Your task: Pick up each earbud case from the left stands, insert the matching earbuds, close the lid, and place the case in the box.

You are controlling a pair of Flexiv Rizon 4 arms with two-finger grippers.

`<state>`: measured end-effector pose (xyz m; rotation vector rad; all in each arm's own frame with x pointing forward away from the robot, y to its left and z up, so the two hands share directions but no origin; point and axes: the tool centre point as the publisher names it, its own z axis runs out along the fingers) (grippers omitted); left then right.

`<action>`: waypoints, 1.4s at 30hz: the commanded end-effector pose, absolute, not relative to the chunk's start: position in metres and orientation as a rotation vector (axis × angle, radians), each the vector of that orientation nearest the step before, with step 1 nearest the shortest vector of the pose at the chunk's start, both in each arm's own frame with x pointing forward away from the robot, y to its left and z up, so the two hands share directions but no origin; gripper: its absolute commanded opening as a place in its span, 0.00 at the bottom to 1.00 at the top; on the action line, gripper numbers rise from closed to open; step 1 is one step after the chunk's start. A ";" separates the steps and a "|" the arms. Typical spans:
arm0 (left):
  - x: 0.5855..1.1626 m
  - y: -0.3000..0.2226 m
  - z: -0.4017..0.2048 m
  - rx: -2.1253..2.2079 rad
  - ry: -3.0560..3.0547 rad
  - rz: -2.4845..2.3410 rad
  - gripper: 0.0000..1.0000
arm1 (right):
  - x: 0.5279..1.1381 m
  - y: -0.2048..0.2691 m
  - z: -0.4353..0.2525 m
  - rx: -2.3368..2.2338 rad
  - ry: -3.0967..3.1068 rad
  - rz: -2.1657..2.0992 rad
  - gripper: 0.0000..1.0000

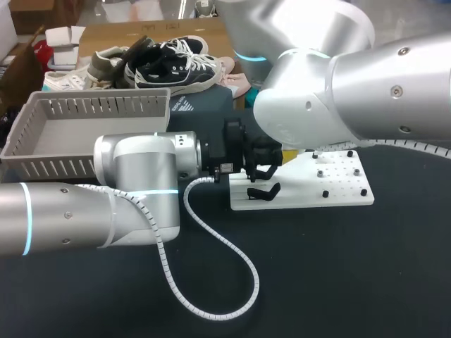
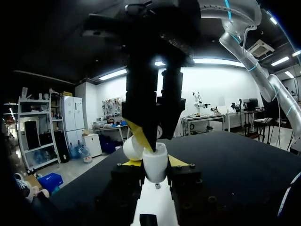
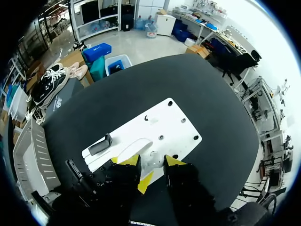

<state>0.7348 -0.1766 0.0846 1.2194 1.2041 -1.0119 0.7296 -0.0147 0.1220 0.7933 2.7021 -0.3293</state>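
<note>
A white earbud case (image 2: 154,159) sits between the yellow tips of my left gripper (image 2: 155,163), which is shut on it above the near end of the white stand plate (image 1: 331,190). The case's lid (image 2: 132,148) hangs open to one side. My right gripper (image 3: 151,161) comes straight down onto the case. Its yellow-tipped fingers (image 2: 141,133) stand apart on either side of the case's open top, and I see no earbud in them. In the head view my left gripper (image 1: 257,165) is at the plate's left end, and the right arm hides the case.
A black stand (image 3: 100,144) rises from the plate's left part, and small black pegs (image 1: 325,193) dot its right part. A grey slotted box (image 1: 91,105) stands at the table's back left. My left arm's white cable (image 1: 232,253) loops over the black tabletop.
</note>
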 end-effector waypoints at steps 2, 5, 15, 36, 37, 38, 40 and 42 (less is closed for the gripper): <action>0.733 -0.178 0.086 1.218 1.201 -1.011 0.00 | 0.726 -0.017 0.123 0.785 2.692 -0.302 0.41; 0.733 -0.178 0.086 1.218 1.201 -1.011 0.00 | 0.721 -0.019 0.129 0.779 2.680 -0.290 0.43; 0.733 -0.178 0.086 1.218 1.201 -1.011 0.00 | 0.706 -0.032 0.147 0.722 2.680 -0.180 0.44; 0.733 -0.178 0.086 1.218 1.201 -1.011 0.00 | 0.706 -0.084 0.118 0.303 2.764 0.201 0.49; 0.733 -0.178 0.086 1.218 1.201 -1.011 0.00 | 0.708 -0.085 0.115 0.308 2.766 0.213 0.49; 0.733 -0.178 0.086 1.218 1.201 -1.011 0.00 | 0.709 -0.085 0.112 0.322 2.774 0.209 0.49; 0.733 -0.178 0.086 1.218 1.201 -1.011 0.00 | 0.713 -0.084 0.105 0.339 2.793 0.226 0.51; 0.733 -0.178 0.086 1.218 1.201 -1.011 0.00 | 0.718 -0.083 0.099 0.349 2.809 0.227 0.51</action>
